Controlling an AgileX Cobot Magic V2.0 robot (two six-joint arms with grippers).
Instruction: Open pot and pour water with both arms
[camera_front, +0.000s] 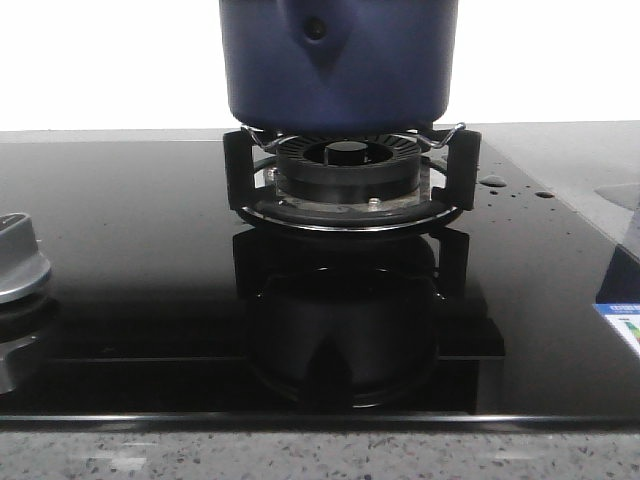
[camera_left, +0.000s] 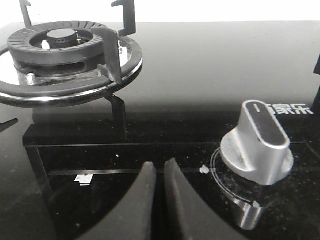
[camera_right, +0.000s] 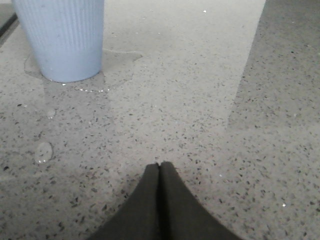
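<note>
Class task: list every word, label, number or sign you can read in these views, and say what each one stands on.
"家乐": white characters on the black glass hob, beside the silver knob; cut off, uncertain.
Sticker at the hob's right edge: print too small to read.
Small white mark on the glass: illegible.

One pot (camera_front: 340, 60), two burners (camera_front: 345, 165) (camera_left: 62, 42), one cup (camera_right: 62, 37).

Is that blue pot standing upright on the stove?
Upright: the pot sits level on the burner supports, sides vertical. Its top is out of view.
</note>
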